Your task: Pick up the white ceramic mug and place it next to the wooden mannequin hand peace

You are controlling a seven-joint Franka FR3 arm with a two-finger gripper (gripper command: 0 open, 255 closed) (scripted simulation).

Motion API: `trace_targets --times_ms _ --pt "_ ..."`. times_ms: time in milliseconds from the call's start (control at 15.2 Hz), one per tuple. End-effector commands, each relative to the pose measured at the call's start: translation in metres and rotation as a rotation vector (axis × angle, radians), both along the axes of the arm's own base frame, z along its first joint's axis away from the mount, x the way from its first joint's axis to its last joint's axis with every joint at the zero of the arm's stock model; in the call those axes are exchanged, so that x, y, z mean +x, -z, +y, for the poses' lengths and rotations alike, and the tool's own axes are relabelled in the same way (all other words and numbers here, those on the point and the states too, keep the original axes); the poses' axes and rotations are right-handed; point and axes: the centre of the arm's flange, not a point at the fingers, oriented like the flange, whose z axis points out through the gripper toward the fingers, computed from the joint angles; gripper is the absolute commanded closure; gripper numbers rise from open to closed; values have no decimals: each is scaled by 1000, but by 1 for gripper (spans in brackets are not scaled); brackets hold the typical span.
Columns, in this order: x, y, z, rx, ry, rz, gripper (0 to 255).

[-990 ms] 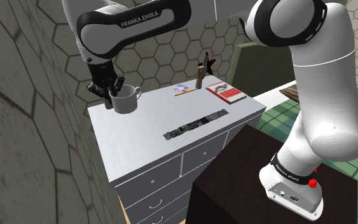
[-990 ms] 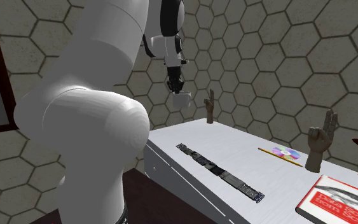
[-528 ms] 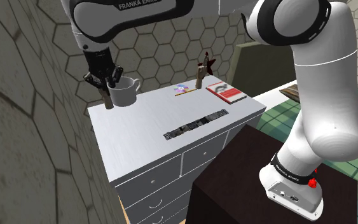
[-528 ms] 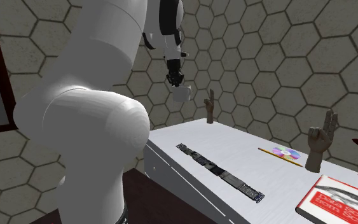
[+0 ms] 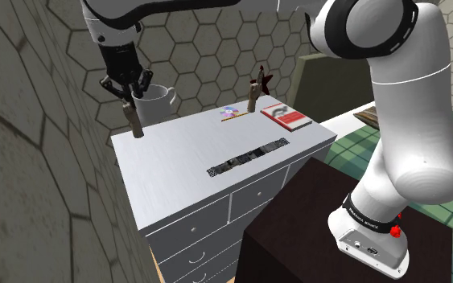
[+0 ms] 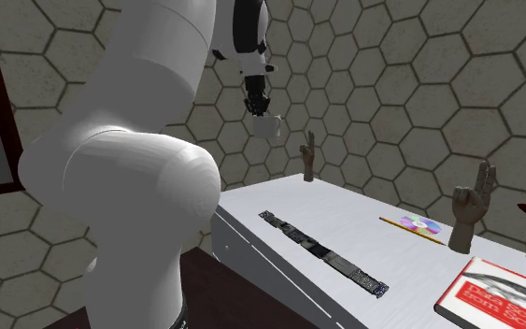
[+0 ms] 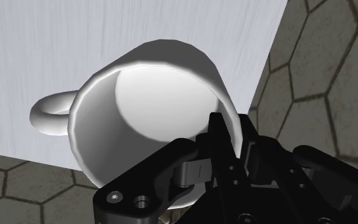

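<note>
A white mug (image 5: 154,103) hangs in the air above the far left corner of the white dresser top (image 5: 192,153). My black gripper (image 5: 128,90) is shut on its rim, one finger inside and one outside. In the wrist view the mug (image 7: 152,108) opens toward the camera, handle pointing away from the gripper (image 7: 231,137). A small brown wooden hand (image 5: 134,125) with two fingers raised stands on the dresser just below the mug. The second exterior view shows this hand (image 6: 308,161) to the right of and below the mug (image 6: 268,126) and gripper (image 6: 259,110).
A second, larger wooden hand (image 6: 469,220) stands at the dresser's other end beside a disc (image 6: 418,224) and a red book (image 6: 499,294). A long dark patterned strip (image 5: 249,157) lies near the front edge. Hexagon-tiled walls close in behind the dresser.
The gripper has risen with the mug, lifting it well above the dresser top and shifting slightly toward the shoulder view's left.
</note>
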Motion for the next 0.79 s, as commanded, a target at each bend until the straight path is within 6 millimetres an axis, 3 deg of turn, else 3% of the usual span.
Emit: trace_targets --times_ms 0,726 --pt "1 -11 -1 0 0 0 255" --pt "1 -69 -1 0 0 0 255"
